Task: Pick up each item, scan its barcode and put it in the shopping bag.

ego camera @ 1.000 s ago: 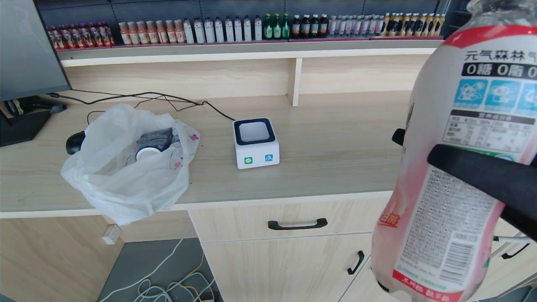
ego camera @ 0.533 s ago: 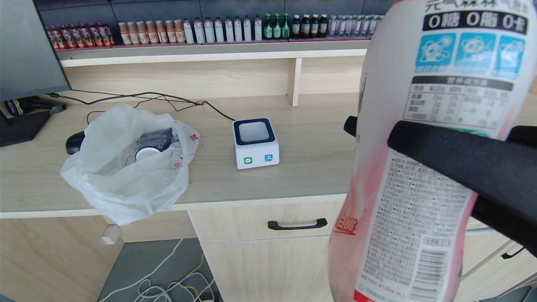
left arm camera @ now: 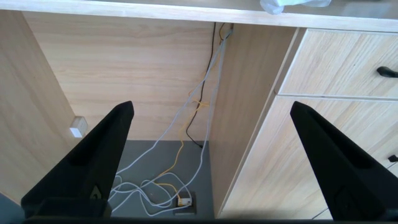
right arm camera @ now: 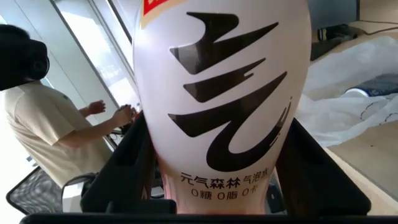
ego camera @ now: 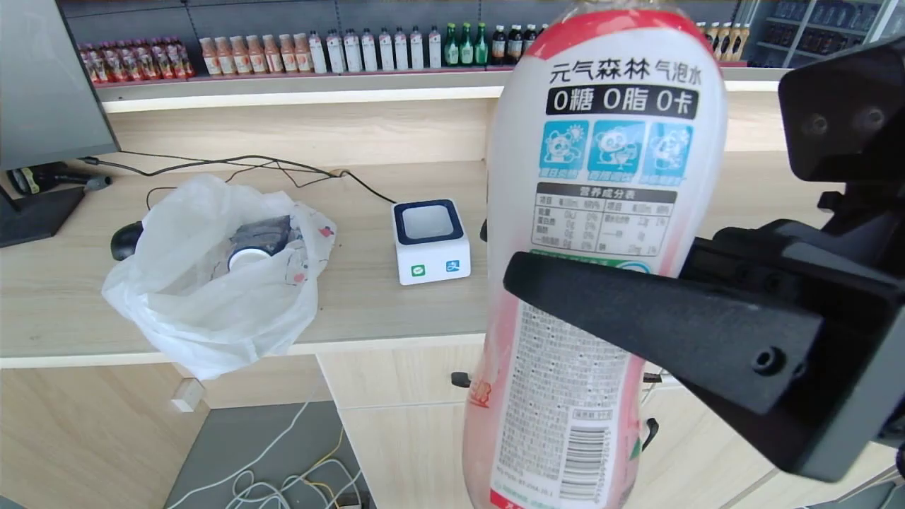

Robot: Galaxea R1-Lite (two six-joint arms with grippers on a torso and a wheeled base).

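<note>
Left gripper: the black left gripper (left arm camera: 208,155) hangs low in front of the cabinet below the pale wooden counter (ego camera: 368,311), fingers wide apart with nothing between them.
Shopping bag: the thin white translucent plastic shopping bag (ego camera: 205,304) slumps on the counter's left part with its mouth open. A dark item and a white cap lie inside.
Scanner: the small white box scanner (ego camera: 431,244), its upward-facing window rimmed in dark blue, sits just to the right of the bag and apart from it.
Bottle: the pink-and-white labelled plastic drink bottle (ego camera: 601,212) is held upright in the air, close to the head camera and right of the scanner.
Barcode: the barcode (ego camera: 588,458) is low on the label and faces the camera, not the scanner window.
Right gripper: the black right gripper (ego camera: 498,251) is clamped across the bottle's waist, one finger on each side.
Change: within the last second the bottle has swung from the far right edge leftward until it stands beside the scanner. The bag and scanner have not shifted.
Meaning: this looks like the carry to the scan. The bottle probably needs tilting so the barcode faces the window, and the bagging is not yet done.
</note>
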